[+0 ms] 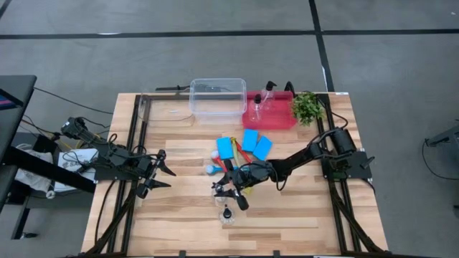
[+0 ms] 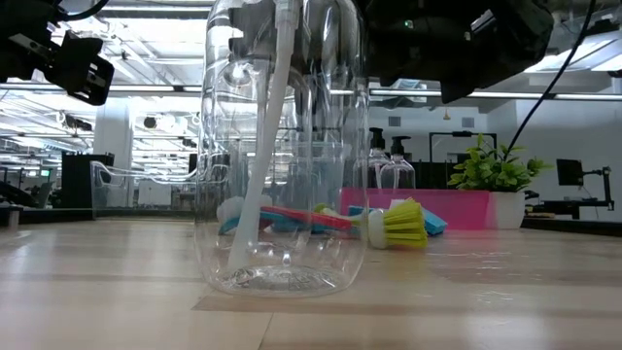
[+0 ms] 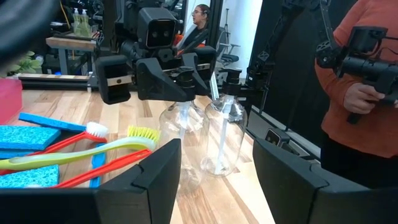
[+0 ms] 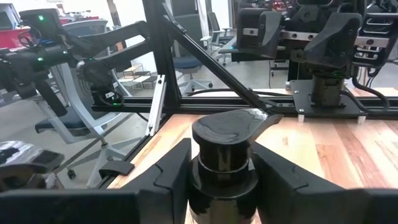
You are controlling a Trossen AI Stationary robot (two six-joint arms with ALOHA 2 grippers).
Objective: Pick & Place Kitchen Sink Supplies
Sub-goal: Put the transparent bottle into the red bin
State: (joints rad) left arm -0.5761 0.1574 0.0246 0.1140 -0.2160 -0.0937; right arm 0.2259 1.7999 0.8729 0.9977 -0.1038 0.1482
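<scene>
Left gripper hovers over bare wood on the left side of the table, fingers spread wide, grasping nothing; plenty of open plank around it and toward the near edge.

Center: right gripper is low at a clear plastic bottle standing upright; in the right wrist view the dark fingers flank the neck just under the black pump top, close on both sides, but I cannot tell if they are clenched on it. A second clear pump bottle stands just beside, nearer the front edge, free. Smooth rounded walls, white tube inside.

Behind these lie the brushes, thin red, blue and yellow-green handles, bristled heads, crossing each other. Three blue sponges, flat, rectangular, porous, lie near them toward the back.

Back edge: a clear tub, thin-walled, boxy. Right of it, touching, a red tray holding two more pump bottles. A leafy green plant sits just beside the tray near the right back corner.

Front right of the table is bare wood.
</scene>
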